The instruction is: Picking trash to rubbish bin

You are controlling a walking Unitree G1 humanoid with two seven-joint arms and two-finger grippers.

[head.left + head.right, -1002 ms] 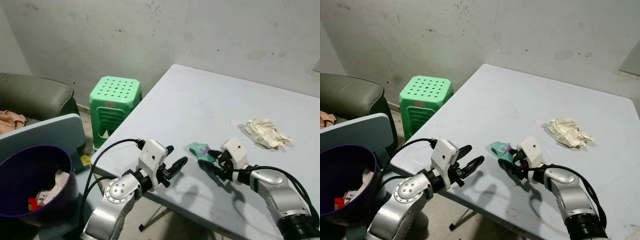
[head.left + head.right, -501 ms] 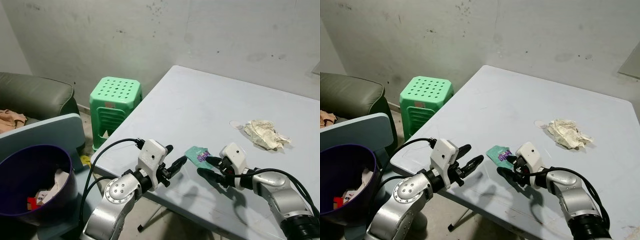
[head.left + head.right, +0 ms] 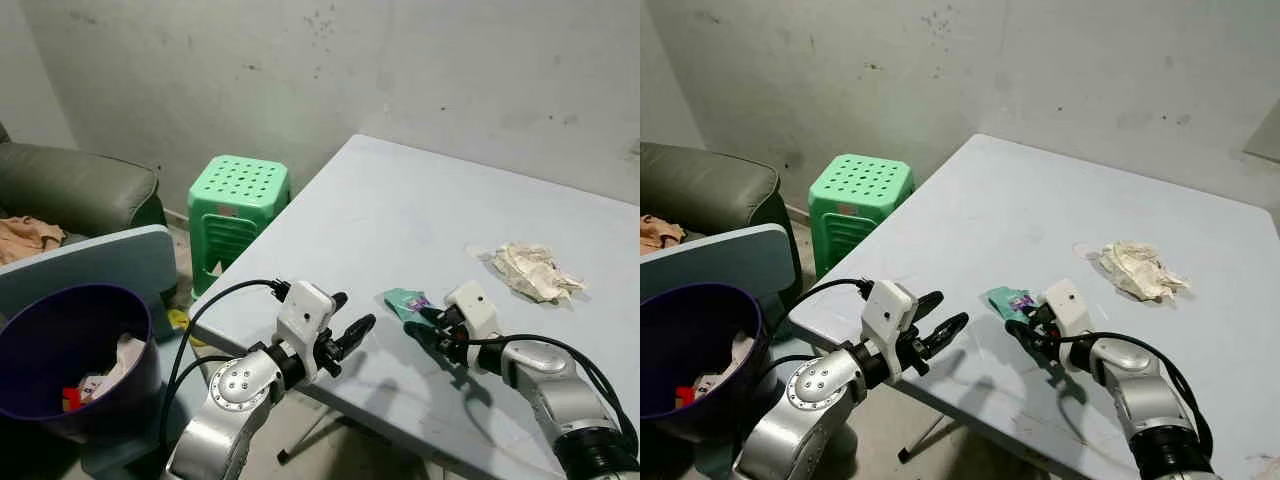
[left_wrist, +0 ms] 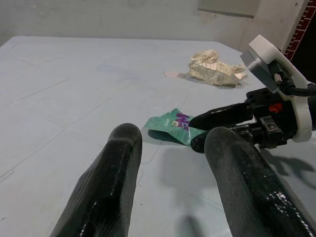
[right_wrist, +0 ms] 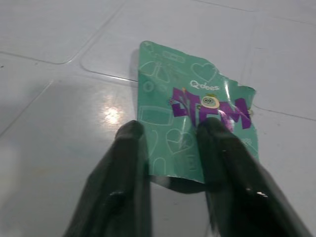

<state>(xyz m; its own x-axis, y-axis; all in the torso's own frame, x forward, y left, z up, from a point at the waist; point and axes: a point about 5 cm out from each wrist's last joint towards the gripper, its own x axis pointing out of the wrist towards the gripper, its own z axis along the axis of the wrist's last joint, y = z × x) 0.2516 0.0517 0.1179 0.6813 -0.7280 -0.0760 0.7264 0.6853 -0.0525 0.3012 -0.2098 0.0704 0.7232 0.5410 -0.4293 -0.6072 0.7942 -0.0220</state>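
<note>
**Wrapper still lying near the table edge**

On the table half a second before, the green wrapper [image 5: 190, 133] still lay there, its near edge between the open right gripper [image 3: 428, 325] fingers. Thin and slippery, it probably wants an edge pinch. The left gripper [image 3: 352, 334] hovered open. The right wrist view revealed its purple lettering; the eye views showed the rubbish bin [image 3: 40, 310] and crumpled paper [image 3: 530, 270].

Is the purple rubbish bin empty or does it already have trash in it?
Not empty. The purple rubbish bin holds some trash: pale paper scraps and a red piece low inside, well below its rim.
</note>
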